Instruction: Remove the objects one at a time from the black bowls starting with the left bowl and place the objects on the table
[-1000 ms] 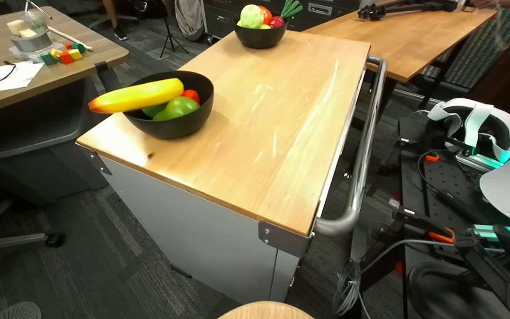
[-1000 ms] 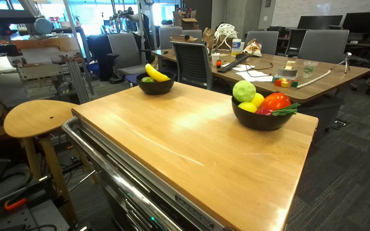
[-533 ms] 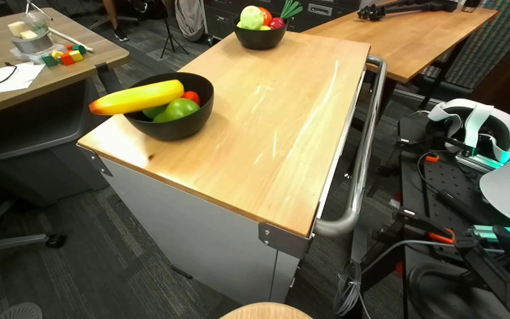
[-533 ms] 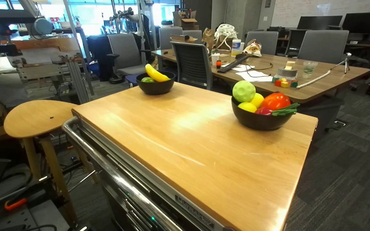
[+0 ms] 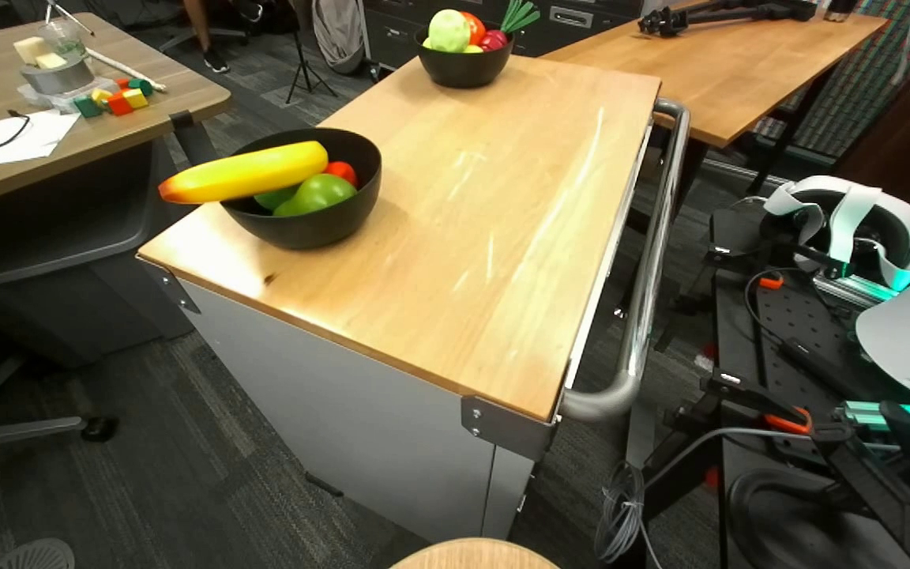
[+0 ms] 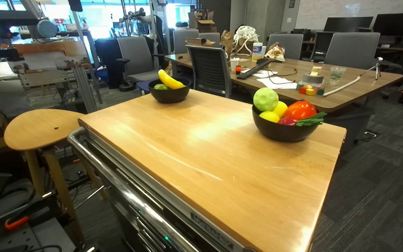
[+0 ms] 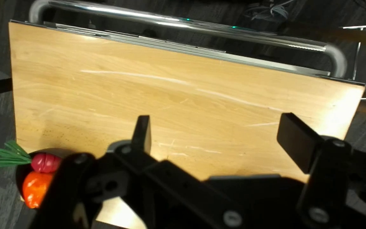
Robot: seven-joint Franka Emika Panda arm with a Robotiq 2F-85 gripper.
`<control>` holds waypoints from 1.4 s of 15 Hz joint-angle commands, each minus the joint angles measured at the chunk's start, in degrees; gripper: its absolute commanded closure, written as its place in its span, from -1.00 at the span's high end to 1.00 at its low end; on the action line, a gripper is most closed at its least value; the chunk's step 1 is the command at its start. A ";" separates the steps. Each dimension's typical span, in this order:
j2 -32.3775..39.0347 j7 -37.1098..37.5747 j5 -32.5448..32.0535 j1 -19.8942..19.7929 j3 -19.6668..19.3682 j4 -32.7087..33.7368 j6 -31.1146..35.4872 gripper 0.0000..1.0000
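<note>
The banana bowl (image 5: 336,227) and the radish bowl (image 6: 282,133), both round, deep and matte black, stand upright and well apart on the light-wood bench (image 6: 194,154). The banana bowl holds a smooth yellow banana (image 5: 253,171), tilted, with its reddish-orange tip projecting past the rim. Beside and partly beneath the banana lie glossy green pieces (image 5: 325,190) and a small red piece (image 5: 343,171). The radish bowl holds a pale green dimpled ball (image 6: 266,99) rising above the rim, two yellow pieces (image 6: 269,117), a large glossy red-orange piece (image 6: 301,110) and a dark pink radish (image 6: 287,121) whose green leaves (image 6: 311,119) extend over the rim.

The pincer (image 7: 219,138) is released: its pads (image 7: 295,141) stand wide apart, with bare bench surface visible between them.

Bowl walls and upper objects conceal the lower contents; the count of green pieces cannot be determined. In the wrist view, the pincer covers part of the radish bowl, and of its contents only the radish, the leaves and the red-orange piece show. In an exterior view, the lower edge cuts off a bench corner, and the upper edge cuts off an unidentifiable dark piece (image 6: 76,5).
</note>
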 commanded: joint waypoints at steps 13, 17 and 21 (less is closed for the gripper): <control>9.18 -30.85 1.15 4.47 -4.61 7.30 1.19 1.00; 7.21 -26.37 0.01 3.51 -4.10 3.06 1.72 1.00; 6.47 -29.23 -0.81 3.74 -4.77 0.61 12.08 1.00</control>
